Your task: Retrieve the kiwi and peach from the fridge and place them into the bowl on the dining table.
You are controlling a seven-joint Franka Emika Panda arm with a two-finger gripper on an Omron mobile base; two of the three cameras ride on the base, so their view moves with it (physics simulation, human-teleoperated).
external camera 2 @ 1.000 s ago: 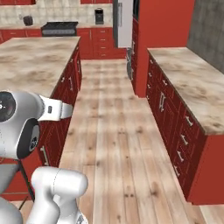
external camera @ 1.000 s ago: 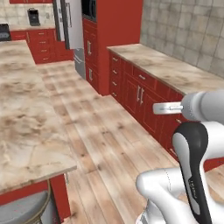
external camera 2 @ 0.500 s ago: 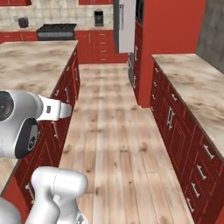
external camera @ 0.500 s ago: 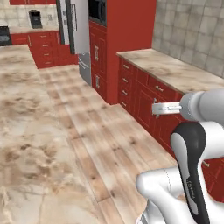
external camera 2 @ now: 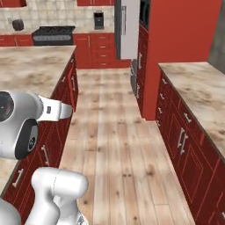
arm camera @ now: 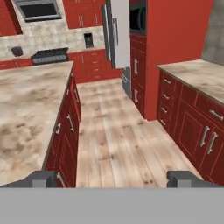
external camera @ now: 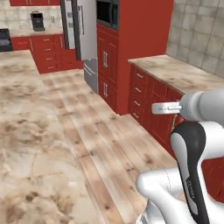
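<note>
- Looking from the left base view, the fridge (external camera: 83, 33) stands far ahead at the end of the wooden floor (external camera: 109, 144), just beside a tall red cabinet (external camera: 135, 48) that holds a dark microwave (external camera: 108, 13). Its doors are open, and a vertical bar handle is visible on its grey front. The dining table (external camera: 30, 144) with its marble top fills the left side of this picture, and a marble counter (external camera: 183, 74) on red cabinets runs along the right. The white arm (external camera: 197, 144) rises at the lower right, well apart from the fridge.
- Seen from the right base view, the fridge (external camera 2: 127, 30) is again far ahead, at the top middle, between the red cabinets of the back wall and the tall red cabinet (external camera 2: 180, 48). The dining table (external camera 2: 30, 66) lies on the left, and a black stove (external camera 2: 52, 35) stands behind it at the back wall. The arm (external camera 2: 26, 123) is at the lower left, beside the table's edge.
- In the hand view, the gripper (arm camera: 113, 179) stands released, with its two dark fingertips (arm camera: 41, 178) wide apart and nothing between them. It points along the floor aisle toward the fridge (arm camera: 117, 37), which is well apart from it, straight ahead and slightly right. The dining table (arm camera: 26, 105) is near on the left of the gripper.
</note>
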